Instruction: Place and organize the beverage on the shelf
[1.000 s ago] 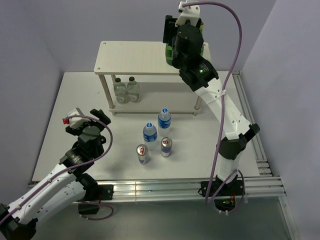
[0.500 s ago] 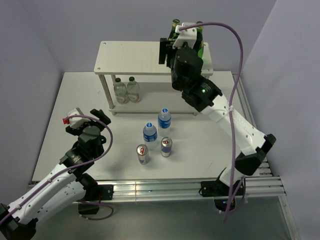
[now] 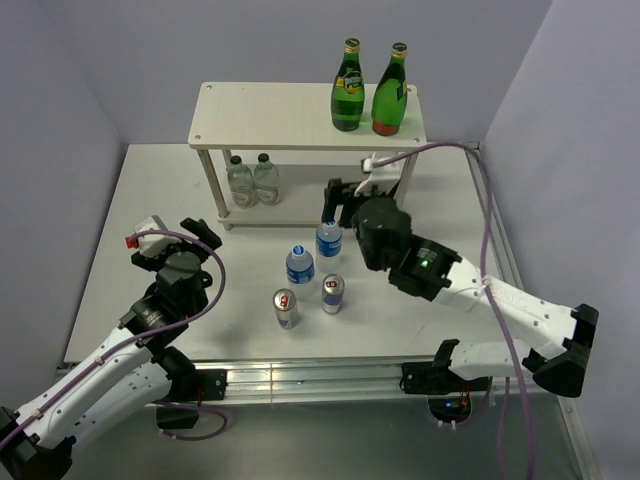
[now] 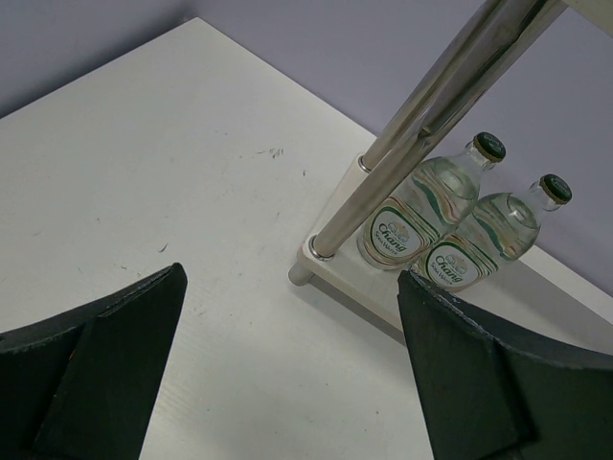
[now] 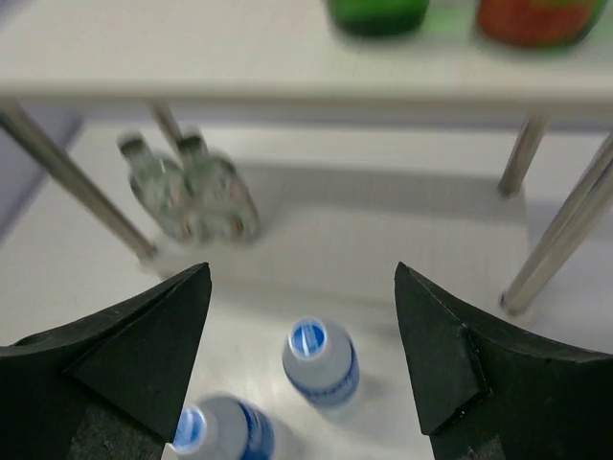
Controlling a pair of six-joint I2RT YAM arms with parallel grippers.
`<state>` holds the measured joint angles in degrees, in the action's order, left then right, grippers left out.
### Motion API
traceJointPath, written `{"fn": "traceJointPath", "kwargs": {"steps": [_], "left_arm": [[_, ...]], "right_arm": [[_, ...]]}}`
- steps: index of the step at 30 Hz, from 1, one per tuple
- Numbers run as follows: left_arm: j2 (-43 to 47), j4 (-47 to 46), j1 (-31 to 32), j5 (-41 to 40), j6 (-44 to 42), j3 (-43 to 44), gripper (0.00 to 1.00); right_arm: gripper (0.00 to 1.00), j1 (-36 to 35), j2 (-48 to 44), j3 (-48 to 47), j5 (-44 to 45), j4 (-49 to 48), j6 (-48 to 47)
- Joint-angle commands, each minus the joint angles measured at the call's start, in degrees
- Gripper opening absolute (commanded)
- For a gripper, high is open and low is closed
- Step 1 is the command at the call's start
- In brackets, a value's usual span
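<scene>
Right gripper poised above upright water bottle
Jaws wide, empty; bottle just below, apparently centred, by the shelf's front edge. Left gripper, also wide and empty, is farther.

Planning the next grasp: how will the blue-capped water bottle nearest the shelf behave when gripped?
The water bottle looks like thin plastic, so it probably dents under a hard squeeze. Standing upright and narrow, it could tip from a sideways nudge. Toppled, its round body would likely roll.
</scene>
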<state>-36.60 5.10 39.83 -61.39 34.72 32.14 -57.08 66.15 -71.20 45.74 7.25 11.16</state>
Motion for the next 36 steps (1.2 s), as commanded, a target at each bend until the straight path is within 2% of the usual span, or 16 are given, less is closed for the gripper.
{"fn": "traceJointPath", "kwargs": {"steps": [1,4,13,16,19,20,21,25,26,28,29,32,36], "left_arm": [[0.04,-0.88,0.07,-0.14,-0.18,0.38,0.99],[-0.05,-0.71,0.16,-0.31,-0.09,0.29,0.99],[-1.02,-0.62,0.07,-0.49,-0.27,0.29,0.99],[-1.02,-1.15,0.16,-0.31,-0.53,0.12,0.99],[-1.11,-1.32,0.07,-0.31,-0.71,0.12,0.99],[-1.28,-1.24,0.16,-0.31,-0.71,0.12,0.99],[-1.37,-1.15,0.16,-0.49,-0.71,0.20,0.99],[-1.37,-1.06,0.16,-0.67,-0.71,0.20,0.99],[-1.37,-1.15,0.16,-0.67,-0.71,0.20,0.99],[-1.28,-1.50,0.16,-0.67,-0.88,0.20,0.99],[-1.28,-1.41,0.16,-0.67,-0.88,0.20,0.99],[-1.63,-1.68,0.07,-0.66,-0.97,0.12,0.99],[-1.90,-1.68,0.16,-0.75,-1.06,0.20,0.99]], "right_arm": [[0.84,-0.14,0.73,9.21,-6.35,-1.89,7.90],[0.84,1.09,3.80,11.25,-7.76,-0.57,10.89],[0.83,5.48,10.49,13.63,-11.37,-5.22,13.36],[0.80,6.80,12.24,13.89,-12.25,-6.63,13.54],[0.67,8.64,13.83,14.07,-14.08,-7.07,14.33],[0.58,9.09,14.44,14.24,-14.44,-7.07,14.42],[0.54,9.35,14.71,14.68,-14.97,-7.07,14.59],[0.40,11.46,15.76,15.30,-15.94,-7.07,15.21],[0.33,11.99,15.85,15.56,-16.11,-8.55,15.12],[0.25,12.43,15.85,15.65,-16.47,-8.48,15.21],[0.16,12.78,15.85,15.57,-16.56,-8.22,15.04],[0.06,12.78,15.24,14.86,-16.21,-7.69,14.42],[0.02,12.78,13.31,12.59,-13.49,-6.47,12.32]]}}
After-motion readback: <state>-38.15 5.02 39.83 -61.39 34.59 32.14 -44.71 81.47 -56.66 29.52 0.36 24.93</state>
